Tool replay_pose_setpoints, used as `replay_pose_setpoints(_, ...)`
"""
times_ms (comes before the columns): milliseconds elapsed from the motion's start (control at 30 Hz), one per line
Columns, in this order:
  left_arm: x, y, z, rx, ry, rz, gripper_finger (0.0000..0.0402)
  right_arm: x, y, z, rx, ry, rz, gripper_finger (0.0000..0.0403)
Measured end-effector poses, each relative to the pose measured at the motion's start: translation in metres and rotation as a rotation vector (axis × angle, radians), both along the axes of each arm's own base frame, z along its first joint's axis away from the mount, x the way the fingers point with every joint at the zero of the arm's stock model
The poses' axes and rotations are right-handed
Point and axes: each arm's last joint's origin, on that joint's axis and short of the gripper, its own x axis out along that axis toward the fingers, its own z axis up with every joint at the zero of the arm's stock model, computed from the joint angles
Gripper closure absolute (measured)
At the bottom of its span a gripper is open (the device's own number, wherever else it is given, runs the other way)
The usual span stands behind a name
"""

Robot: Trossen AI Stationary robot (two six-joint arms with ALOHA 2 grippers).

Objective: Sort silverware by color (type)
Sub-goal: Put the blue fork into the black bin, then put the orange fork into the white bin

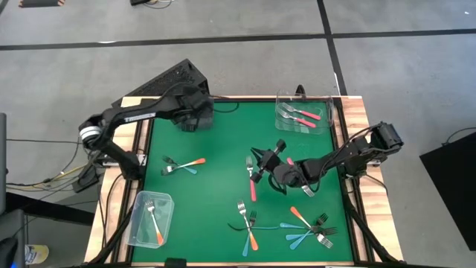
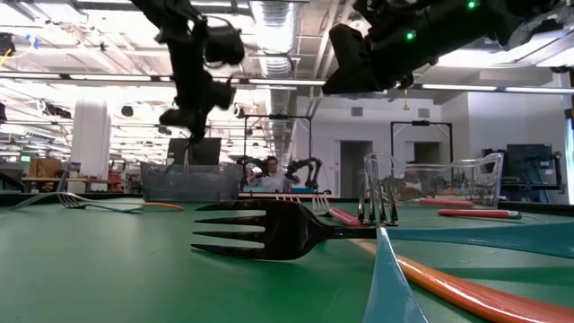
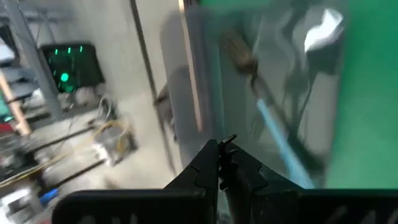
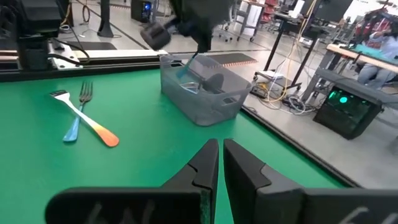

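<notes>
My left gripper is shut and hangs over a clear container at the table's far left. A blue-handled fork lies inside that container. My right gripper is slightly open and hovers above the middle of the table, over a pink-handled fork lying flat on the green mat. An orange and a blue fork lie crossed left of centre. More orange and blue forks lie in two heaps near the front edge.
A clear container at the far right holds pink forks. Another clear container at the near left holds an orange fork. A wooden rim frames the green mat. In the low view, a dark fork lies close to the camera.
</notes>
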Motion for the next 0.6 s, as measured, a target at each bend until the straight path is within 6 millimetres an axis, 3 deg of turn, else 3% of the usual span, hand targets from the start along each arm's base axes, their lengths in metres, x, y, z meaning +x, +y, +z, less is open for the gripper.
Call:
replay_pose_setpoints(133, 0.005, 0.008, -0.019, -0.006, 0.086, 0.025, 0.0401, 0.000, -0.002, -0.001, 0.028, -0.017, -0.009, 0.0351)
replay_pose_setpoints(267, 0.008, 0.011, -0.024, -0.044, 0.009, 0.074, 0.0391, 0.000, -0.005, -0.003, 0.044, -0.012, -0.023, 0.0351)
replay_pose_setpoints(467, 0.006, 0.010, -0.019, -0.016, -0.005, 0.088, 0.0324, 0.000, -0.005, -0.004, 0.065, -0.017, -0.030, 0.0351)
replay_pose_setpoints(600, 0.004, 0.012, -0.011, 0.131, -0.011, 0.183, 0.0266, -0.001, -0.004, -0.004, 0.067, -0.021, -0.028, 0.0351)
